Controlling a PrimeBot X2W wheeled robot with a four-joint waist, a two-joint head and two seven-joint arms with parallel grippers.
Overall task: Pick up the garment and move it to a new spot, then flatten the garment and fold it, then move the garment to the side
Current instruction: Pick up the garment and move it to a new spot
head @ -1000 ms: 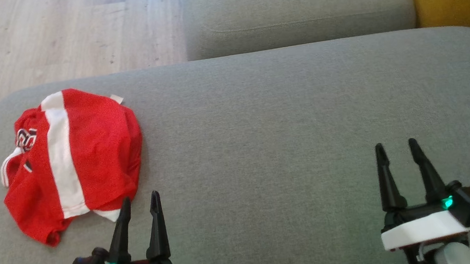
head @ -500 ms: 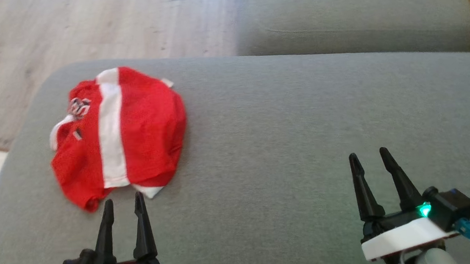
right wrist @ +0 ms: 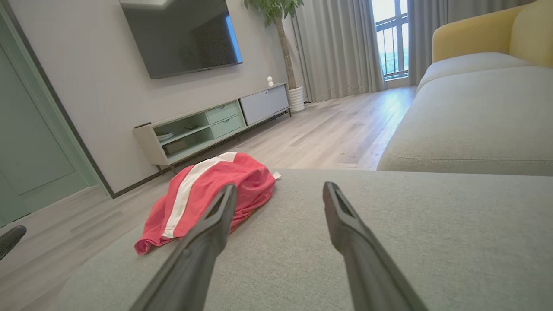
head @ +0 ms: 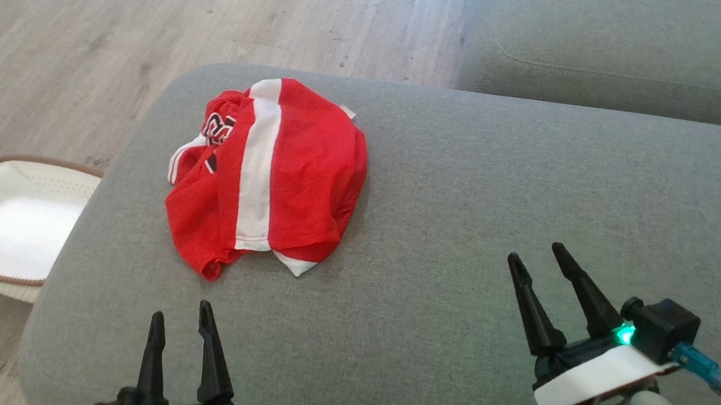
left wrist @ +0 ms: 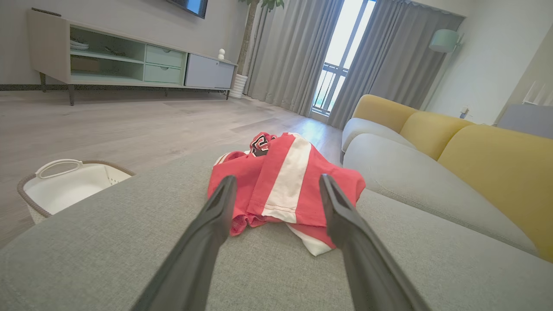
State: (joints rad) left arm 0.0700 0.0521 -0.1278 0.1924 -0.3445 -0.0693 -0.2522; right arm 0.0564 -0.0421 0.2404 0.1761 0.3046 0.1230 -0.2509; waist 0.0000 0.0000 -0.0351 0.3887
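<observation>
Head camera further left, basket (head: 10, 226) newly visible; left tool (head: 179, 310), right tool (head: 534, 251) agape, empty; television (right wrist: 181, 36) from right wrist

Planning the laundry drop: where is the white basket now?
Head view, far left: the white basket sits on the wood floor beside the left end of the grey cushion, left of the red garment.
</observation>
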